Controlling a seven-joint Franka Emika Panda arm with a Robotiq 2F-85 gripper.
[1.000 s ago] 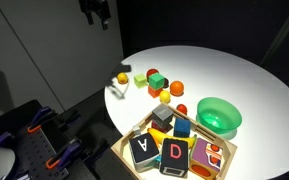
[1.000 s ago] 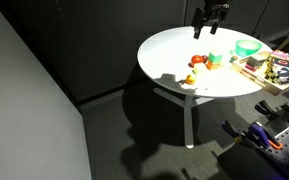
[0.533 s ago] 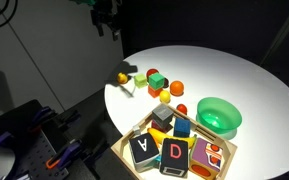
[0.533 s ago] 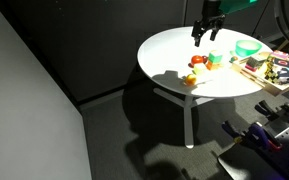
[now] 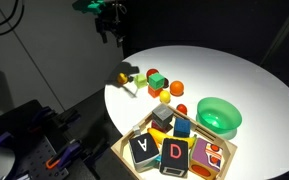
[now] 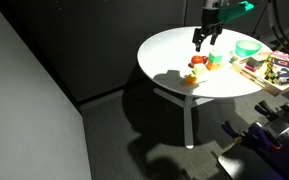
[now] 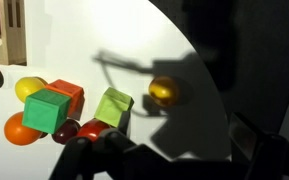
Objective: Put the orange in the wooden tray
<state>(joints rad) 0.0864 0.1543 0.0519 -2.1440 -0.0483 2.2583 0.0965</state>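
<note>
The arm (image 5: pixel 87 5) comes in from above in both exterior views, its wrist (image 6: pixel 212 12) bent so the jaws point down. The jaws stand spread wide, gripping nothing, hanging in the air. In the wrist view, dark fingers (image 7: pixel 96 160) line the bottom edge.

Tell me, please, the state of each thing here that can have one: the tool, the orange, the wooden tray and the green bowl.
tool: open, holding nothing, raised in the air.
orange: lying on the table, outside the tray, not held.
wooden tray: loaded with blocks, no orange in it.
green bowl: upright, looks empty.
</note>
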